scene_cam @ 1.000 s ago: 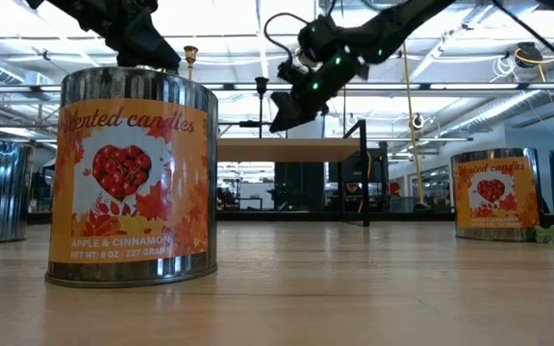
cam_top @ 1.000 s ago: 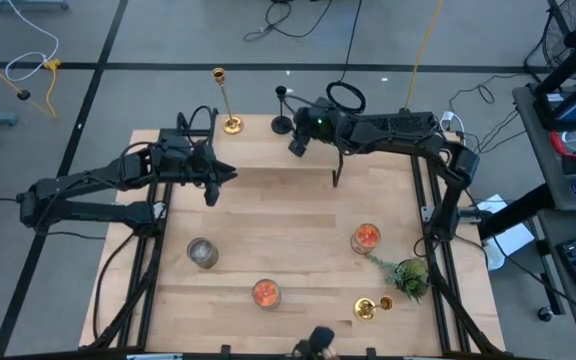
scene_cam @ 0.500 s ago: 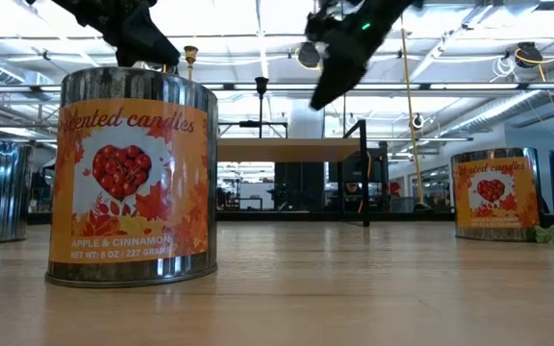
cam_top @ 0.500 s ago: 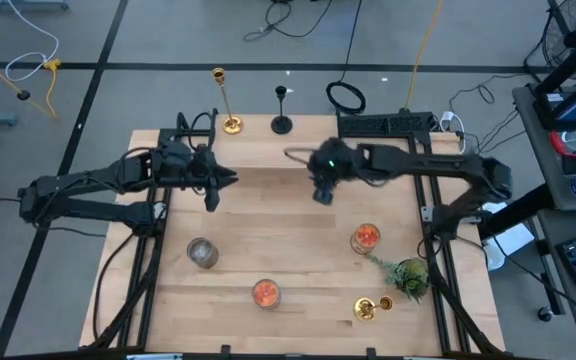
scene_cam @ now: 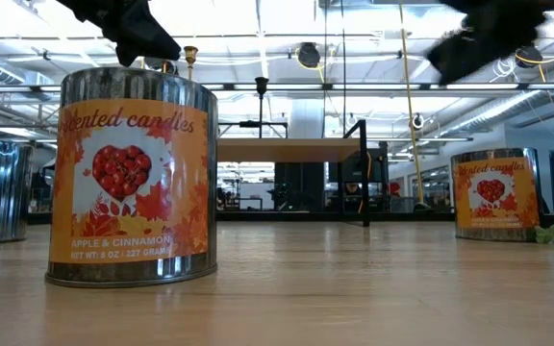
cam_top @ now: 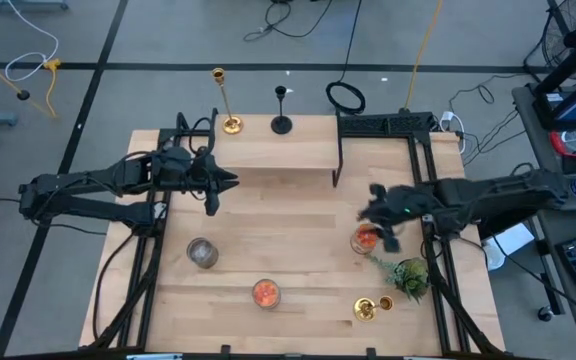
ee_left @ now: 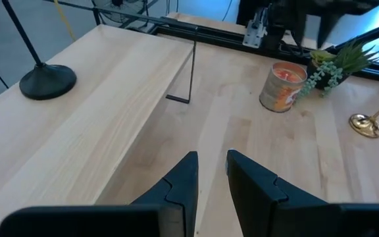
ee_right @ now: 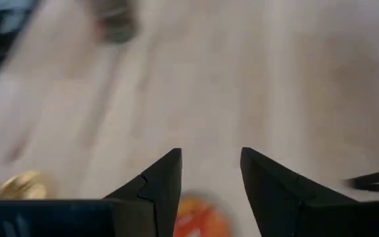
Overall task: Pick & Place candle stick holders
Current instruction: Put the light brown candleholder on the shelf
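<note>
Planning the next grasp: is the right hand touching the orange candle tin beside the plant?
Apart. In the right wrist view the open right hand hovers above the candle tin.

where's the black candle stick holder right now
In the high view the black candle stick holder stands upright at the far edge of the raised shelf, right of the upright gold candle stick holder.

The near candle tin (scene_cam: 131, 178) bore an orange label that read "scented candles" in script, its first letter lost round the curve, and "APPLE & CINNAMON" beneath. At three o'clock, a farther tin (scene_cam: 493, 192) carried the same script, partly readable.
</note>
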`<state>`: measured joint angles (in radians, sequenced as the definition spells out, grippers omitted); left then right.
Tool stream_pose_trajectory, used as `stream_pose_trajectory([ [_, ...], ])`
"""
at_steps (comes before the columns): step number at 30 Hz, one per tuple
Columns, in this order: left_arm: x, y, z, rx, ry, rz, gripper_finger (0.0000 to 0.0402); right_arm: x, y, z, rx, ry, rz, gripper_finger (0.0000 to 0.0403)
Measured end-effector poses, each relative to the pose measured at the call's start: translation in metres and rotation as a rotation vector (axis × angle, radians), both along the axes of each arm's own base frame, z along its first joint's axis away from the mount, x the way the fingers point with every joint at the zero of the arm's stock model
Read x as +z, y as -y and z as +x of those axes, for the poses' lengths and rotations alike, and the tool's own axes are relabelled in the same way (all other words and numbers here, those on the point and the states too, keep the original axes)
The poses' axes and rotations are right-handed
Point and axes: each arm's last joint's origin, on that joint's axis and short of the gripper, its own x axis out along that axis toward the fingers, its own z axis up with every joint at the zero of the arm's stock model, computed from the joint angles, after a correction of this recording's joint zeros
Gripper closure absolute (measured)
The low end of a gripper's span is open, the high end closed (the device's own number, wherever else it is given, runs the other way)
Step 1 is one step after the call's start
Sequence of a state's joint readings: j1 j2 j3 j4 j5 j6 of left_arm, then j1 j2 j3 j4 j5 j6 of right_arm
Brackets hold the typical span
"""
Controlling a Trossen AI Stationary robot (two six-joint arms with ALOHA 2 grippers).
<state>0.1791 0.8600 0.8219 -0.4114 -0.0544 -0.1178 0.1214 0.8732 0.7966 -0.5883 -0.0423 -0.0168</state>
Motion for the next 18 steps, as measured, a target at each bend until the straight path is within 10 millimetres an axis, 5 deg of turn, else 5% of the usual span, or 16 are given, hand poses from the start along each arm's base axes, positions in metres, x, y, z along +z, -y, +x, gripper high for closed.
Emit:
stream_pose_trajectory([
  [6,0.003,0.0,0.001,0.008,0.038,-0.008,0.0316,-0.026,-0.016,-0.034,0.239,0.087,0.128,0.0252],
  [18,0.006,-0.001,0.003,0.007,0.075,-0.001,0.0316,-0.059,-0.042,-0.047,0.518,0.188,0.222,0.0252],
])
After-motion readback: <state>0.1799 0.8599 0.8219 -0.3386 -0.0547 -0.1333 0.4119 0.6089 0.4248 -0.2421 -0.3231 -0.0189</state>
